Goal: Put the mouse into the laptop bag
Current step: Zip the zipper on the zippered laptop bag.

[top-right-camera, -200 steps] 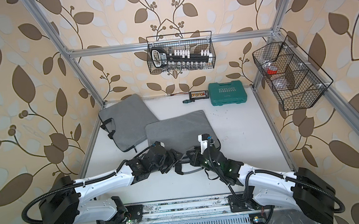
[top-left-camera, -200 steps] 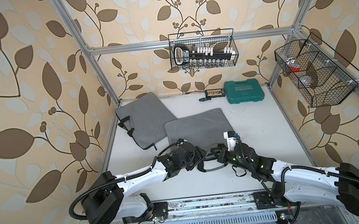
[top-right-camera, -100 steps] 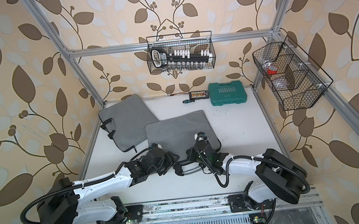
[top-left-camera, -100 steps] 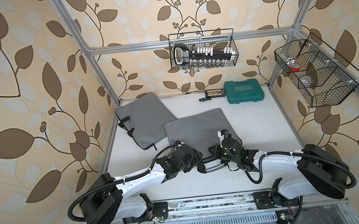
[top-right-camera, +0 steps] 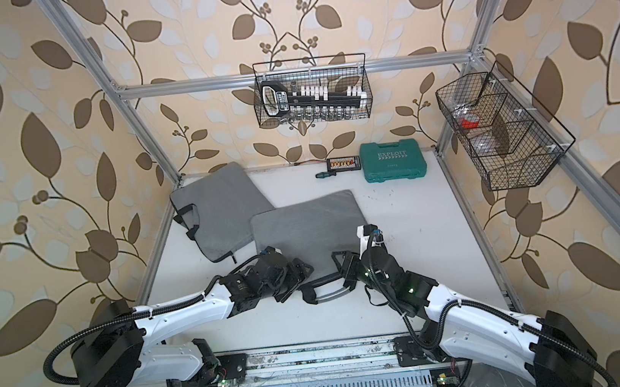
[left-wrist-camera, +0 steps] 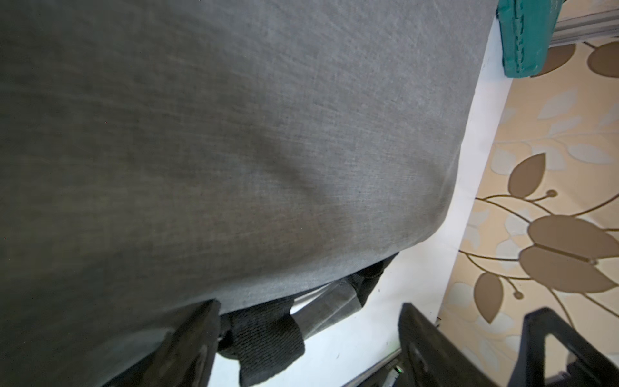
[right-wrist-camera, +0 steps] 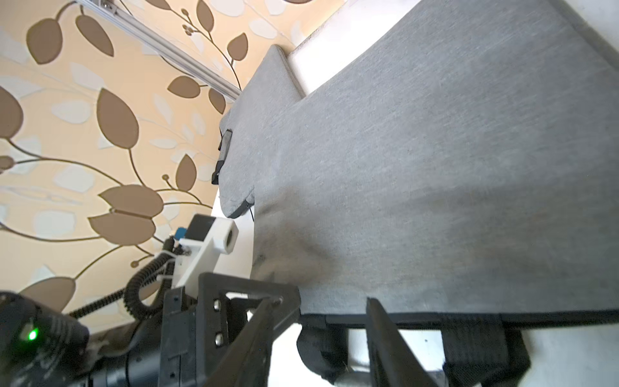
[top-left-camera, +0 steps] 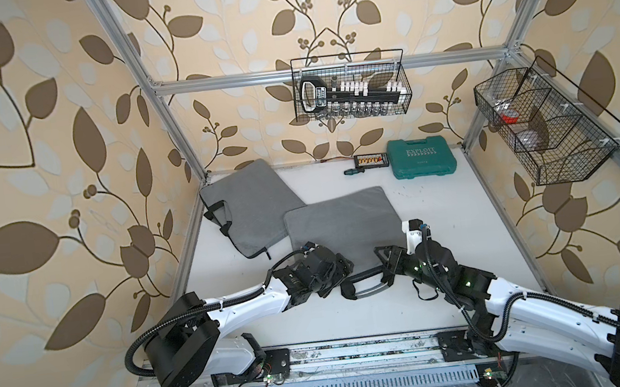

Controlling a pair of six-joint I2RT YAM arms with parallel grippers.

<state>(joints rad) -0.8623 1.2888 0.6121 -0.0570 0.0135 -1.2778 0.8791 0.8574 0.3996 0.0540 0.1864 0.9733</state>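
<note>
Two spread grippers, your left gripper [top-left-camera: 343, 276] and right gripper [top-left-camera: 382, 269], flank the handle [top-left-camera: 363, 291] of the laptop bag [top-left-camera: 339, 223], lower centre of frame. Neither pinches anything.

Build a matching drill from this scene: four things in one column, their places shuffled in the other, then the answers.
Things
1. green tool case
2. near laptop bag
3. far laptop bag
4. socket set

Places
A. in the wire basket on the back wall
B. far left corner of the table
C. middle of the table
D. far right of the table, by the back wall

Pairs: 1-D, 2-C, 3-B, 4-A
</note>
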